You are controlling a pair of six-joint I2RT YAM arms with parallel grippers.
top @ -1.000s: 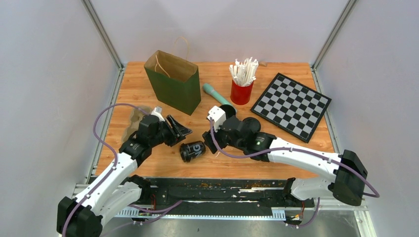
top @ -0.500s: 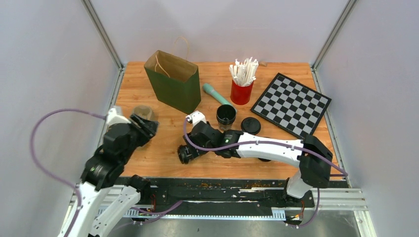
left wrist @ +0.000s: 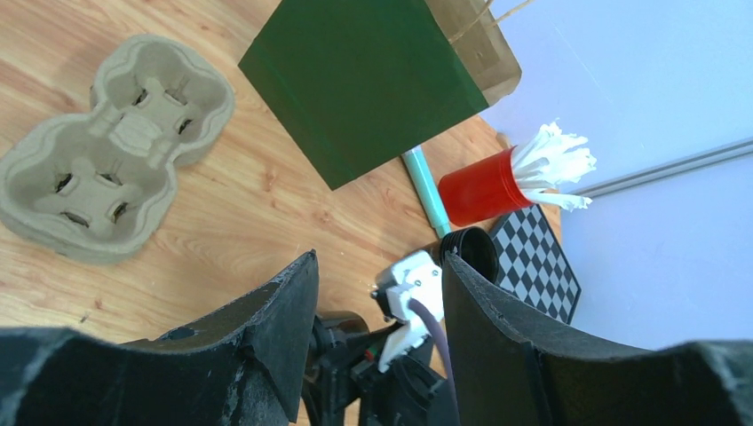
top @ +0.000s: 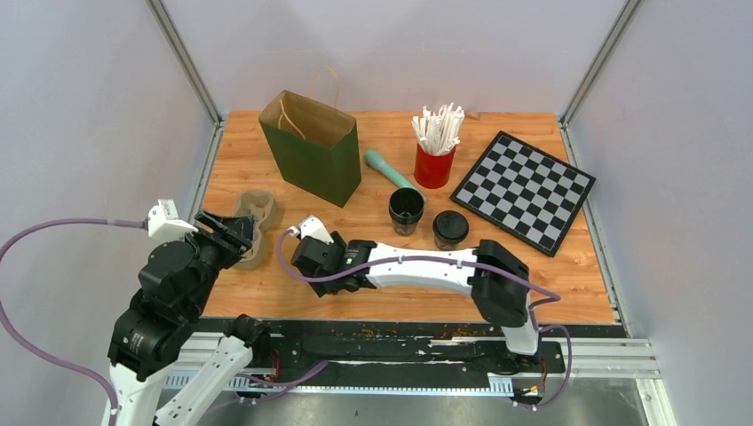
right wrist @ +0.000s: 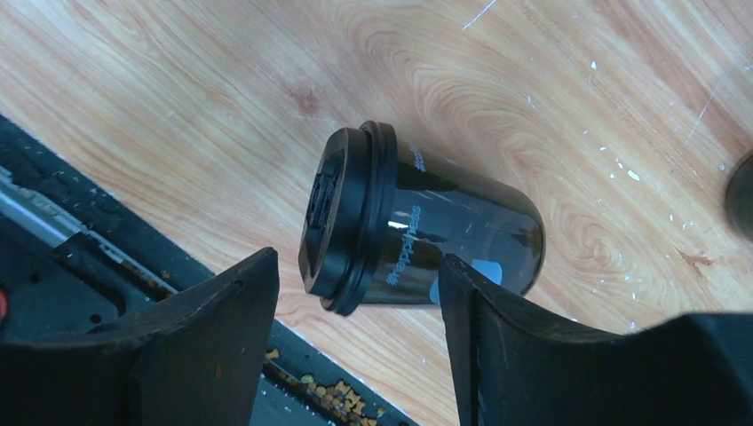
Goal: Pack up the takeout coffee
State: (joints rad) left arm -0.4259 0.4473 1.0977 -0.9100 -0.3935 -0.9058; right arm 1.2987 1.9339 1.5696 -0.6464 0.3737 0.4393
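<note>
right gripper (right wrist: 355, 262) wide open, empty, over the lidded cup (right wrist: 426, 240) lying sideways by the near edge of the bench (right wrist: 533, 89); I'd turn the wrist to clamp across its body, not end-to-end; left gripper (left wrist: 377, 266) open, empty, near the tray (left wrist: 133, 133).

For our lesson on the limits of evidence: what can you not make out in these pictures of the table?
Lying cup: top view, hidden beneath the right gripper; only the right wrist view shows it clearly.
Lettering on it: right wrist view, too blurred to read.
Bag: inside unseen, top view; walls and shadow hide it.
Dark shape: right wrist view, cut off by the right edge.
</note>
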